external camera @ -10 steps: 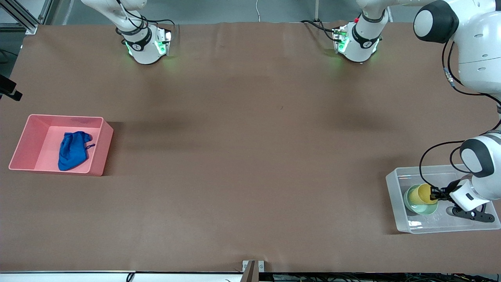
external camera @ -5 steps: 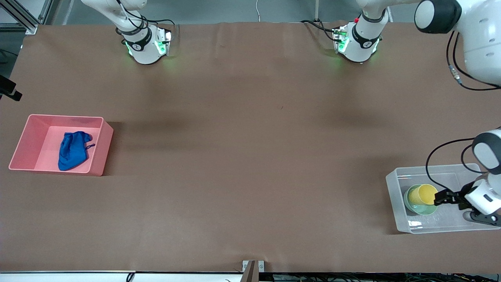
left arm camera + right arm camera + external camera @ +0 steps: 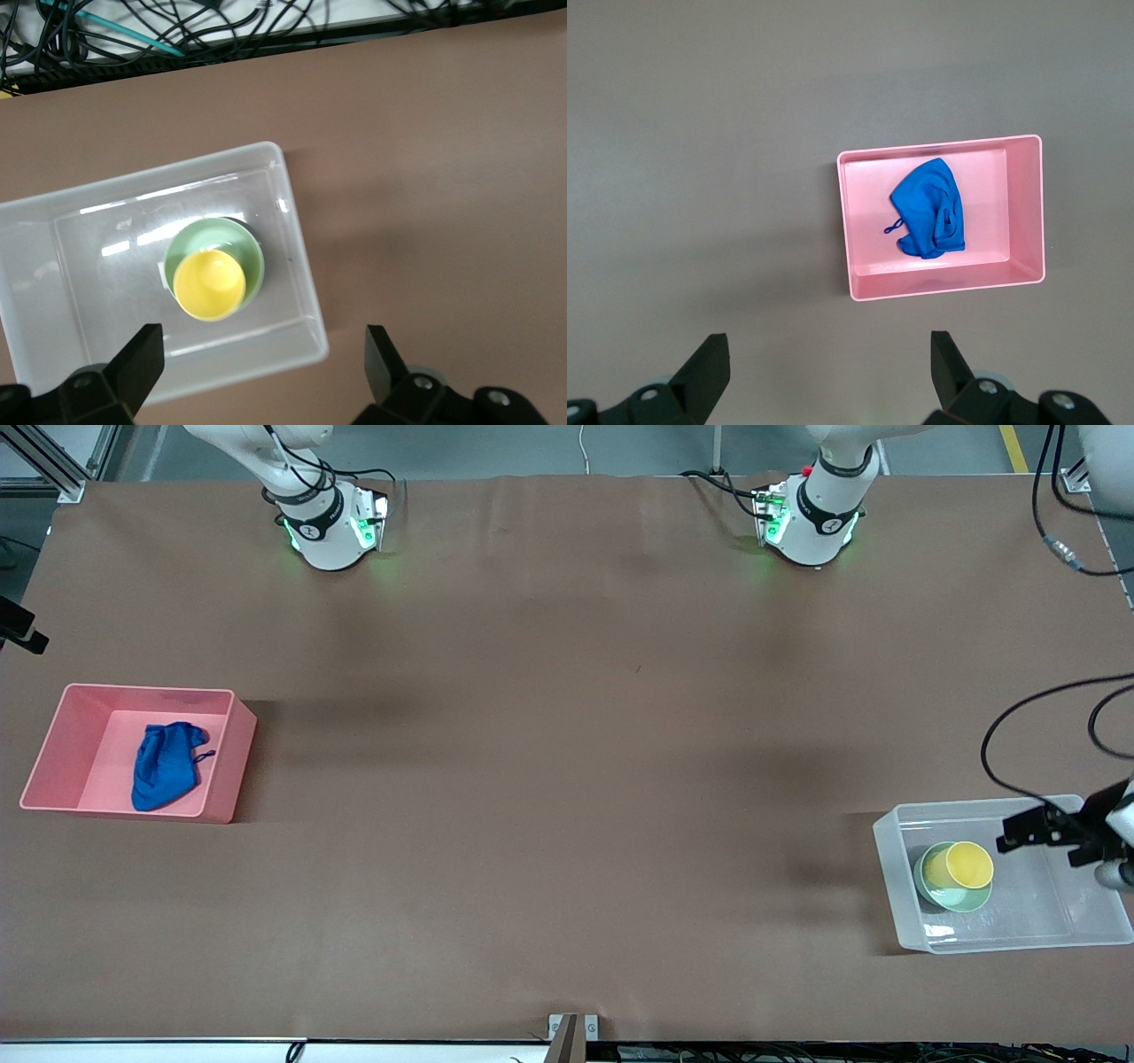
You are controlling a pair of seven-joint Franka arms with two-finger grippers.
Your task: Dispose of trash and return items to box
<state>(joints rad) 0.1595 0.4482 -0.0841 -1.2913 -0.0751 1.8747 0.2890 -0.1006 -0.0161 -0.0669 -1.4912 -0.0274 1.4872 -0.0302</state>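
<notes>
Your left gripper (image 3: 1028, 834) hangs with its jaws spread wide and nothing between them, up in the air over the edge of the clear box (image 3: 895, 868) at the left arm's end of the table; in its wrist view the two fingers (image 3: 142, 359) stand well apart with the box showing below them. Look into that box and you find the mint-green bowl (image 3: 932, 886) sitting on the bottom with the yellow cup (image 3: 968, 864) nested upright inside it, both clear of the fingers and of the box walls. Your right gripper (image 3: 828, 376) also has its jaws apart and empty; you see it mainly in its own wrist view, where it hovers high over the table beside the pink bin (image 3: 855, 230), and the front view shows just a black part of it at the left edge. In that pink bin (image 3: 221, 788), at the right arm's end of the table, the blue fabric wad (image 3: 164, 766) lies crumpled on the floor, its thin string end trailing to one side. Judged from how things lie, you have little or nothing left to do: the trash is in its bin, the cup and bowl are in the box, and no loose item shows on the brown table (image 3: 567, 735). What remains looks like parking both arms clear.
</notes>
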